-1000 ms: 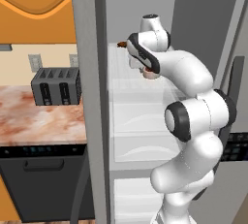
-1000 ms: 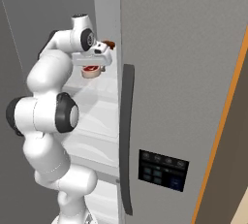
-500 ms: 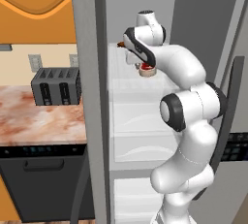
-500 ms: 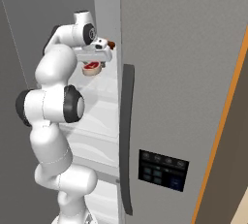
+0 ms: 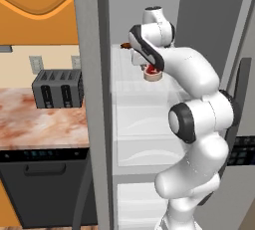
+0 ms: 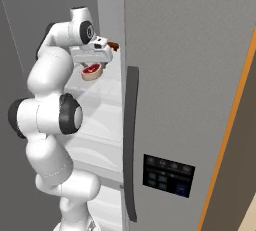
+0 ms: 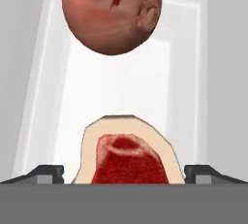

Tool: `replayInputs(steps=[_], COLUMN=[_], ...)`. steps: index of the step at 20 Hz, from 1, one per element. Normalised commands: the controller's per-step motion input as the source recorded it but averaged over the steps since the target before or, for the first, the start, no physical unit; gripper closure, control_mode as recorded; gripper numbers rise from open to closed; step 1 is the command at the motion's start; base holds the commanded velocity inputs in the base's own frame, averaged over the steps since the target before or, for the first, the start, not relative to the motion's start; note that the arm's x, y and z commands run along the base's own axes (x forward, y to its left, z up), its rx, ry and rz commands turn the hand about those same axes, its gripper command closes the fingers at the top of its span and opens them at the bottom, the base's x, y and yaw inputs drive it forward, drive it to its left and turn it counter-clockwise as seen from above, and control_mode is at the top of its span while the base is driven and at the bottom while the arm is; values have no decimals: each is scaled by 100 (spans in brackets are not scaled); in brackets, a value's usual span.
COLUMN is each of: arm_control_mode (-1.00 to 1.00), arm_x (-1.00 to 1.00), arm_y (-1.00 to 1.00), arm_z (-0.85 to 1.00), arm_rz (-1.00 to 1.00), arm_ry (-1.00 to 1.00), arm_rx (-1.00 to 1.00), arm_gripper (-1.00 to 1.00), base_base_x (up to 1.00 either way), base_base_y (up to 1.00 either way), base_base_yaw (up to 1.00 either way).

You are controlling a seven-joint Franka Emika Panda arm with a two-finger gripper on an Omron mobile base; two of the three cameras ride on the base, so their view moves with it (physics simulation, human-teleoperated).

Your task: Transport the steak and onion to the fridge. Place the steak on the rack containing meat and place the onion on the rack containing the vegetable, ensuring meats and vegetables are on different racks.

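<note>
My gripper (image 7: 123,173) is open around the steak (image 7: 127,160), a red slab with a pale tan rim, loose between the two finger tips. The hand hangs inside the open fridge (image 5: 89,99), just above an upper clear shelf (image 5: 144,88). From the sides, the steak (image 5: 152,74) (image 6: 91,70) sits under the gripper (image 5: 151,70) (image 6: 93,67). Beyond it on the higher rack lies a reddish-brown oval lump (image 7: 111,12) (image 6: 114,46) (image 5: 127,46) with a red streak, which looks like meat. The onion is out of view.
The fridge door (image 6: 190,75) with its long dark handle (image 6: 131,140) stands close on the right of the arm. Left of the fridge, a marble counter (image 5: 40,124) carries a dark toaster (image 5: 57,87) above a black dishwasher (image 5: 45,184). Lower clear shelves (image 5: 139,124) lie beneath.
The hand has shifted slightly higher with the steak released. The arm's upper links have shifted only slightly. The reddish-brown lump has not moved.
</note>
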Motion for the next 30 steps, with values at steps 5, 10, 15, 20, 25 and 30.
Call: replayInputs(steps=[5, 10, 15, 20, 25, 30], arm_control_mode=[-100, -100, -100, -100, -100, -100], arm_x=[-100, -100, -100, -100, -100, -100], arm_y=[-10, -8, -2, 0, 0, 0], arm_z=[9, 2, 23, 46, 50, 46], arm_rz=[0, 0, 0, 0, 0, 0], arm_ry=[-15, -15, -23, -21, -13, -8], arm_rx=[0, 1, 0, 0, 1, 3], arm_gripper=[-100, -100, -100, -100, -100, -100], base_base_x=[0, 0, 0, 0, 0, 0], base_base_y=[0, 0, 0, 0, 0, 0], base_base_yaw=[0, 0, 0, 0, 0, 0])
